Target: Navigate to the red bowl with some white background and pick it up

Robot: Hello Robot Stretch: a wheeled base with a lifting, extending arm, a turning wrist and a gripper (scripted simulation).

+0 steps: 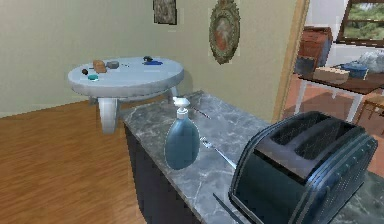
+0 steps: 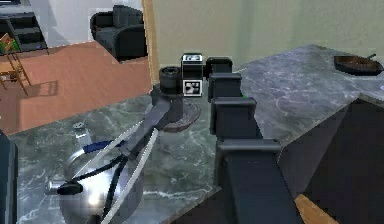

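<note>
The hand (image 2: 112, 168) is at the grey tabletop (image 1: 238, 122), a shiny metal thing (image 2: 80, 190) behind its fingers; whether it holds anything cannot be told. In the arm's side view, a dark reddish shallow dish, probably the bowl, rests on the grey tabletop, too small to confirm. The base should skirt the near tabletop's end, keeping the arm (image 2: 240, 150) clear of the toaster.

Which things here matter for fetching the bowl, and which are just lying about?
For the job:
- gripper, out over the grey counter
- dark reddish shallow dish on the counter, possibly the bowl; too small to be sure

Lying about:
- blue spray bottle
- black toaster
- shiny metal vessel
- round table with small items
- dark armchair
</note>
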